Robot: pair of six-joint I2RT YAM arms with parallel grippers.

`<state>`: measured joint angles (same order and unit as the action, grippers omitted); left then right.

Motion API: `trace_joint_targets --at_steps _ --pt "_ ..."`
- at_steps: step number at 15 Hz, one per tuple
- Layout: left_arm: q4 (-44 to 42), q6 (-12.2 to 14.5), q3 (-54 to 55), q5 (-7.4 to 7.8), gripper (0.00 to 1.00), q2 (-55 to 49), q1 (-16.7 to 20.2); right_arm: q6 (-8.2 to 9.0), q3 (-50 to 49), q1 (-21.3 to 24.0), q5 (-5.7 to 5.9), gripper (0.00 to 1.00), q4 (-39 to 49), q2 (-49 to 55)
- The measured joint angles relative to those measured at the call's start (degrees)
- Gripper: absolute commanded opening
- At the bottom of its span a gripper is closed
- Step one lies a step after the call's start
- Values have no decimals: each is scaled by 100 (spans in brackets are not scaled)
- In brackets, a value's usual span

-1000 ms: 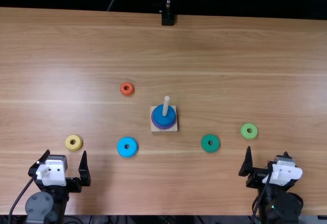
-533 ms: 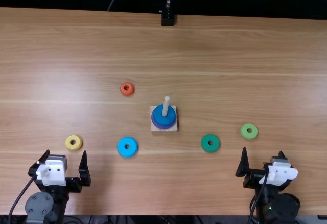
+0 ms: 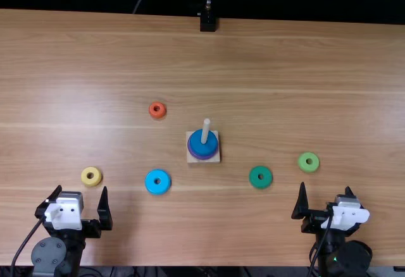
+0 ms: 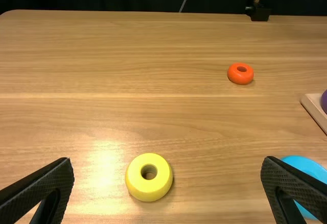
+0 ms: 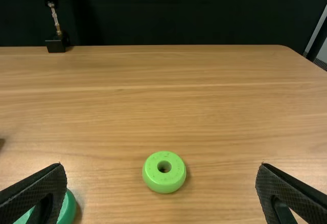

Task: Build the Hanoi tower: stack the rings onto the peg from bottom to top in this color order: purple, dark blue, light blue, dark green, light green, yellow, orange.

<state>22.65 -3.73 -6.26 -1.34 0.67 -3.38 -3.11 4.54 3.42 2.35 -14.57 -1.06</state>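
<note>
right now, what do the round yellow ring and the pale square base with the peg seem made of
The thick round yellow ring looks like smooth plastic, or perhaps painted wood: even colour, rounded edge, no visible grain. The pale square base and upright cylindrical peg look like bare matte wood, probably, going by their cream tone.

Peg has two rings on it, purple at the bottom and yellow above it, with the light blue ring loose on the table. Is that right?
Not quite: the ring above the purple one on the peg is dark blue, as the top view shows. The light blue ring is indeed loose on the table.
</note>
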Motion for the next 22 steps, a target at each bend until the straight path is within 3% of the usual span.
trace_joint_targets --at_steps 17,20,22 --pt "-317 -11 -55 13 100 22 2 2 0 0 -22 100 -20 0" --pt "-280 -7 -1451 20 100 964 37 2 2 0 -20 100 -20 0" --pt "131 -9 -2592 26 100 1611 273 0 2 0 -20 100 -20 0"
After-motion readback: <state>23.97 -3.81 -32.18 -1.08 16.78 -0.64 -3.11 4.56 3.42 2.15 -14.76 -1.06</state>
